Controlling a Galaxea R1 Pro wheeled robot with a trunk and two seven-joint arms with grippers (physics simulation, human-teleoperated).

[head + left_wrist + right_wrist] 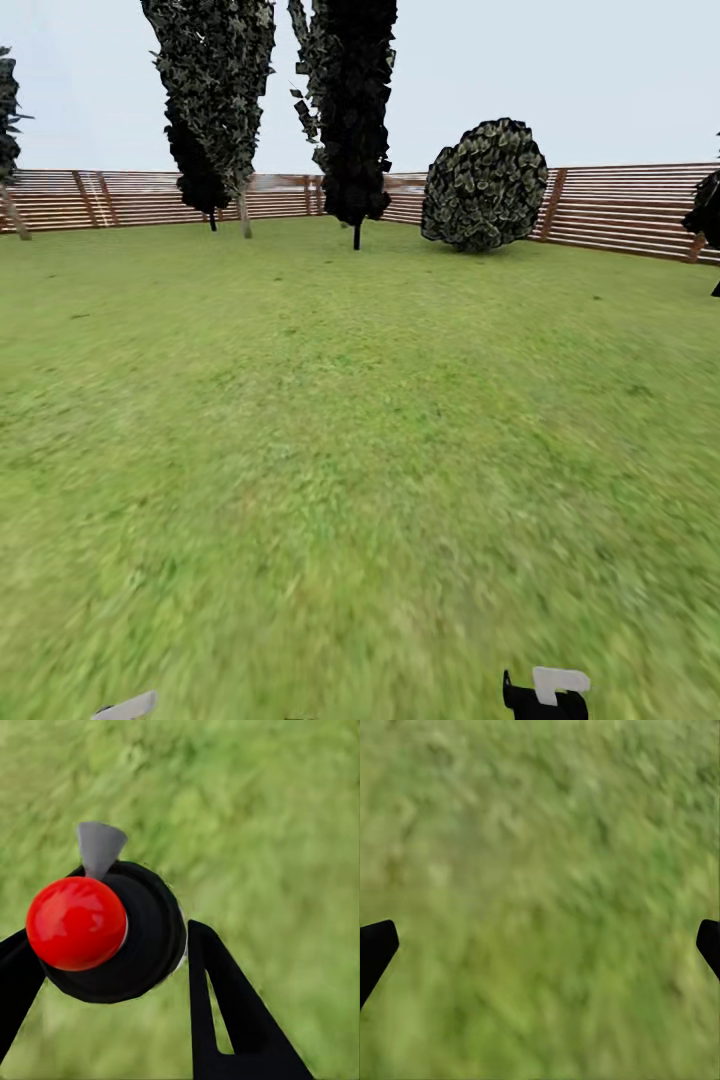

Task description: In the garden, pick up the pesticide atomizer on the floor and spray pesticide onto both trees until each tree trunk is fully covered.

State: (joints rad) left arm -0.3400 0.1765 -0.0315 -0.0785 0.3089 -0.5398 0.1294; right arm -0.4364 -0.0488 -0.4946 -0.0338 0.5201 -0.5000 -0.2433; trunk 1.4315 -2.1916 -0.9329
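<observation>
Our left pincer [112, 967] is clamped on the pesticide atomizer [112, 934], as we see in the left wrist view: one black finger [225, 1012] presses against the round dark body on one side, and the other finger [15, 982] meets it on the opposite side. We look down on the top of the bottle, where a glossy red cap [76, 922] sits on the black body and a thin grey spray head [100, 847] sticks out past it. Blurry green grass lies beneath it.

Our right pincer [540, 945] stands apart with nothing between its fingers; in the right wrist view we see just the two black fingertips [375, 949] at opposite edges, with the floor [540, 870] of green grass between them.

From the head view, we see the right pincer's black body with its white tab [545, 695] at the lower edge, and a white tab of the left pincer [125, 707] low at the other side. The garden [360, 400] stretches ahead as open lawn up to a brown slatted fence [620, 210]. Before the fence stand two narrow dark conifers [350, 110], close together, and a round dark bush [485, 185] just beside them. We can make out two pale, bare tree trunks clearly from here.
</observation>
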